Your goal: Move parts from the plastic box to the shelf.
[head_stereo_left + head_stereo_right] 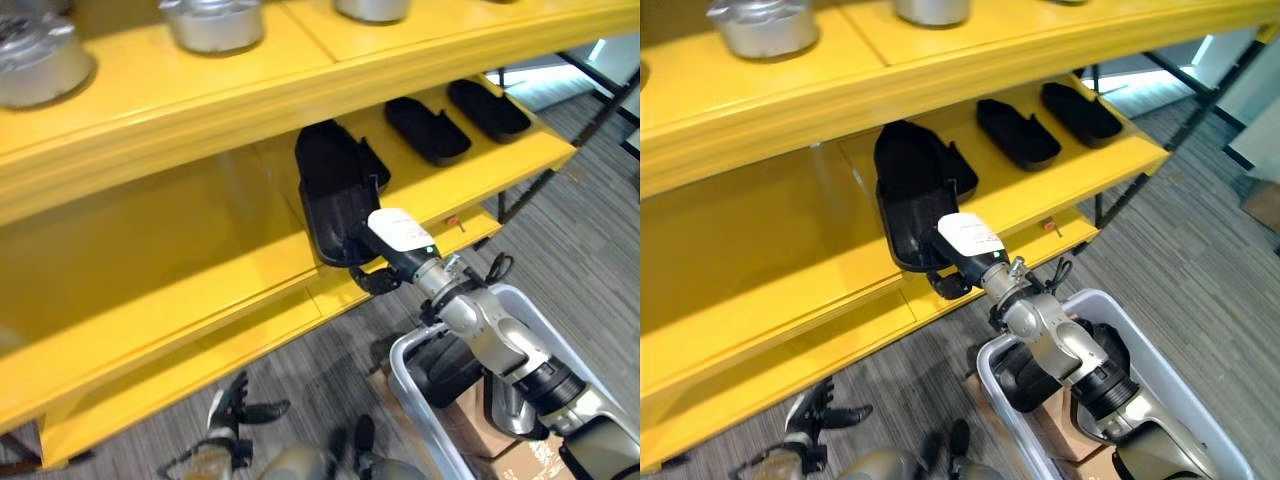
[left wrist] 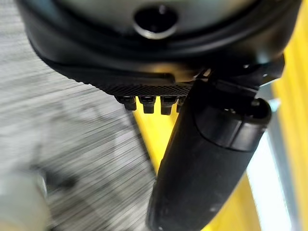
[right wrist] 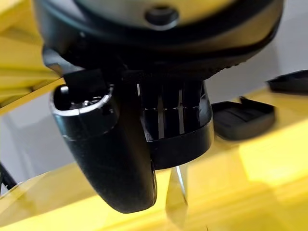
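Black plastic part [image 1: 335, 195]: lies on the lower shelf [image 1: 200, 270] w/ its near end overhanging the front edge, far end against another black part [image 1: 370, 165] just behind it. Right robot hand [image 1: 385, 245] grips the near end; right wrist view shows fingers [image 3: 171, 108] curled over the part's rim [image 3: 183, 144] and thumb alongside, so the hold is closed on the part. Part not yet released.

Risks, as judged:
- Part sits partly off the edge; if let go now it may tip and drop to the floor. Needs pushing further in first.
- Pushing in may shove the neighbouring part out of place, or ride up over it, since the two already touch.
- Fingers hooked over the rim could drag the part back out on withdrawal.

Left robot hand [image 1: 235, 405]: low near the floor, idle, fingers relaxed, holds nothing.

Count:
- Black parts on lower shelf: 4 (1 held, 1 behind, 2 further right [image 1: 427, 130], [image 1: 488, 108]).
- Metal pots on upper shelf: 3 seen, e.g. [image 1: 212, 22].
- Grey plastic box [image 1: 420, 400]: 1, below the right arm, dark parts inside; no. can't tell.
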Controlling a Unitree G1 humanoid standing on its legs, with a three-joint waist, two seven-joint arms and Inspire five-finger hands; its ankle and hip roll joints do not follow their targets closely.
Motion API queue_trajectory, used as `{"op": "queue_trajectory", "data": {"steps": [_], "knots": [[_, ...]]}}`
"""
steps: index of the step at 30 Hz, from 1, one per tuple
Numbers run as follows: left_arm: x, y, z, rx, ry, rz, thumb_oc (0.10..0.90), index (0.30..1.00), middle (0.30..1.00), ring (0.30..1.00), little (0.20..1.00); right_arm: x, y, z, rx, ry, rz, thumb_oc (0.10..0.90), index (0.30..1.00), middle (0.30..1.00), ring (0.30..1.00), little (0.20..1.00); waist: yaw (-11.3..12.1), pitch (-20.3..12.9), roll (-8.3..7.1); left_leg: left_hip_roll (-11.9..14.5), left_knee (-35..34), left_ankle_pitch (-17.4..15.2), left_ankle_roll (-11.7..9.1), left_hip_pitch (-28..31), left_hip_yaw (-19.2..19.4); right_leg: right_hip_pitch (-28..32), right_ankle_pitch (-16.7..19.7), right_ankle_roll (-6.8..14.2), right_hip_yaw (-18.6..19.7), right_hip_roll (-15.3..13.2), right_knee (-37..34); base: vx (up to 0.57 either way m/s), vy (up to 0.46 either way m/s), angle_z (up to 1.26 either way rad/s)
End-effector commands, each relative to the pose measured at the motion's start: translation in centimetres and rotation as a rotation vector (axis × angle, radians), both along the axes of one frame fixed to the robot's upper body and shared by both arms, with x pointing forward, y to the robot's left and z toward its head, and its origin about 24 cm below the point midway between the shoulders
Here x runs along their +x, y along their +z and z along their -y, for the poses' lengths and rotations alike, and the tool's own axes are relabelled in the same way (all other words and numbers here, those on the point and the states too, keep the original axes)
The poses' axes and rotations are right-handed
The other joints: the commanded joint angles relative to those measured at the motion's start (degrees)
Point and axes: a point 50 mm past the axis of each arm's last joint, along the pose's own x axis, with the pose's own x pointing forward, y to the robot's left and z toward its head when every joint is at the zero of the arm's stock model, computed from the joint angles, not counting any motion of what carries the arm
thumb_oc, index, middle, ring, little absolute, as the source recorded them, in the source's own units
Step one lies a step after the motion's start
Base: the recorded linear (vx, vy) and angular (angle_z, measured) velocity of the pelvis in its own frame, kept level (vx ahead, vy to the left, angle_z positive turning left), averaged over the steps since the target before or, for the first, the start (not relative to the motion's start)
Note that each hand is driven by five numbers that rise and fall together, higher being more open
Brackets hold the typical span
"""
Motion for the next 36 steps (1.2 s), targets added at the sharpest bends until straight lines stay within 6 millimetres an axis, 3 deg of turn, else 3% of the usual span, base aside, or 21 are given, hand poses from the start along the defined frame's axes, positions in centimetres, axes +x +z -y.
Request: {"op": "queue_trajectory", "data": {"steps": [1, 3, 4, 5, 7, 8, 11, 17, 22, 31, 33, 36], "knots": [[0.7, 1.0, 0.1, -0.006, -0.012, 0.083, 0.900, 1.000, 1.000, 1.000, 1.000, -0.6, 6.9, -0.8, 0.153, 0.090, 0.290, 0.400, 0.300, 0.300, 0.300, 0.300, -1.65, -4.62, -1.70, -3.91, 6.64, -4.55, 3.69, 0.35, 7.85, 2.10, 2.57, 2.62, -4.71, -3.97, -1.85, -0.07, 0.062, 0.62], [0.7, 0.9, 0.2, 0.000, -0.026, 0.074, 0.900, 1.000, 1.000, 1.000, 1.000, -0.5, 6.6, 0.2, 0.147, 0.054, 0.285, 0.400, 0.300, 0.300, 0.300, 0.300, -2.16, -4.79, -2.23, 1.29, 3.23, -3.36, 3.71, -0.12, 10.74, 2.43, 2.13, 3.03, -5.64, -4.98, -2.01, -0.01, 0.077, 0.59], [0.8, 1.0, 0.1, 0.012, -0.040, 0.071, 0.900, 1.000, 1.000, 1.000, 1.000, -0.6, 6.5, 0.8, 0.150, 0.032, 0.287, 0.400, 0.300, 0.300, 0.300, 0.300, -2.75, -4.97, -2.55, 5.60, 0.73, 0.03, 2.59, -0.94, 11.98, 2.65, 2.16, 3.45, -6.52, -5.64, -2.42, 0.07, 0.122, 0.32], [0.9, 0.9, 0.0, 0.028, -0.051, 0.061, 0.900, 1.000, 1.000, 1.000, 1.000, -0.6, 6.4, 2.0, 0.148, -0.012, 0.291, 0.400, 0.300, 0.300, 0.300, 0.300, -3.86, -5.55, -2.09, 12.53, -6.32, 6.64, 0.17, -0.95, 15.67, 2.89, 1.39, 4.25, -8.79, -6.29, -2.91, 0.10, 0.159, 0.54], [0.9, 1.0, 0.2, 0.028, -0.051, 0.065, 0.900, 1.000, 1.000, 1.000, 1.000, -0.7, 6.3, 2.8, 0.140, -0.045, 0.301, 0.400, 0.300, 0.300, 0.300, 0.300, -4.40, -6.25, -1.12, 15.09, -8.58, 8.91, -1.70, -0.73, 17.27, 3.90, 0.50, 5.01, -10.12, -6.80, -3.33, 0.12, 0.195, 0.81], [0.6, 0.8, 0.2, 0.025, -0.046, 0.059, 0.900, 1.000, 1.000, 1.000, 1.000, -0.9, 6.2, 3.0, 0.142, -0.051, 0.302, 0.400, 0.300, 0.300, 0.300, 0.300, -4.53, -7.01, -0.59, 15.45, -8.58, 7.21, -1.86, -0.19, 17.43, 4.60, 0.17, 5.29, -10.58, -6.84, -3.37, 0.13, 0.194, 0.72], [0.5, 0.6, 0.5, 0.028, -0.070, 0.047, 0.900, 1.000, 1.000, 1.000, 1.000, -1.3, 5.5, 3.7, 0.157, -0.084, 0.292, 0.400, 0.300, 0.300, 0.300, 0.300, -4.76, -8.73, 0.29, 14.48, -8.58, 6.08, -2.44, 0.44, 18.74, 6.26, 0.02, 5.57, -11.48, -8.06, -3.76, 0.18, 0.222, 0.34], [1.2, 1.1, -0.1, 0.074, -0.099, 0.057, 0.900, 1.000, 1.000, 1.000, 1.000, -1.3, 5.2, 3.8, 0.173, -0.103, 0.288, 0.400, 0.300, 0.300, 0.300, 0.300, -3.53, -9.02, -1.10, 11.79, -8.58, 4.58, -1.06, 2.46, 19.82, 8.33, -0.26, 6.72, -11.98, -11.01, -3.04, 0.12, 0.135, 0.05], [1.8, 1.5, -0.5, 0.085, -0.079, 0.072, 0.900, 1.000, 1.000, 1.000, 1.000, -0.8, 5.1, 3.0, 0.179, -0.094, 0.268, 0.400, 0.300, 0.300, 0.300, 0.300, -1.84, -9.26, -3.28, 8.93, -8.51, 3.08, 0.37, 2.90, 20.01, 8.68, 0.51, 8.20, -12.47, -13.33, -2.39, 0.10, 0.095, 0.13], [1.6, 1.5, -0.5, 0.082, -0.072, 0.068, 0.900, 1.000, 1.000, 1.000, 1.000, 0.0, 4.6, 1.3, 0.179, -0.058, 0.216, 0.400, 0.300, 0.300, 0.300, 0.300, -0.68, -9.43, -4.07, 7.96, -8.32, 3.00, 0.69, 2.04, 19.52, 8.88, 1.21, 8.66, -13.59, -13.86, -2.74, 0.03, 0.006, 0.00], [1.3, 1.4, -0.7, 0.078, -0.058, 0.063, 0.900, 1.000, 1.000, 1.000, 1.000, 0.8, 3.7, 0.1, 0.157, -0.032, 0.150, 0.400, 0.300, 0.300, 0.300, 0.300, 0.25, -8.95, -4.18, 8.06, -8.34, 3.47, 0.39, 1.55, 18.97, 8.97, 0.56, 8.51, -14.79, -13.48, -2.27, 0.01, -0.055, 0.17], [1.2, 1.4, -0.7, 0.073, -0.059, 0.064, 0.900, 1.000, 1.000, 1.000, 1.000, 1.3, 3.2, -0.3, 0.149, -0.034, 0.117, 0.400, 0.300, 0.300, 0.300, 0.300, 0.59, -8.57, -4.22, 8.18, -8.14, 3.70, 0.28, 1.24, 18.41, 9.02, -0.06, 8.30, -15.17, -13.31, -1.77, -0.01, -0.050, 0.13]]}}
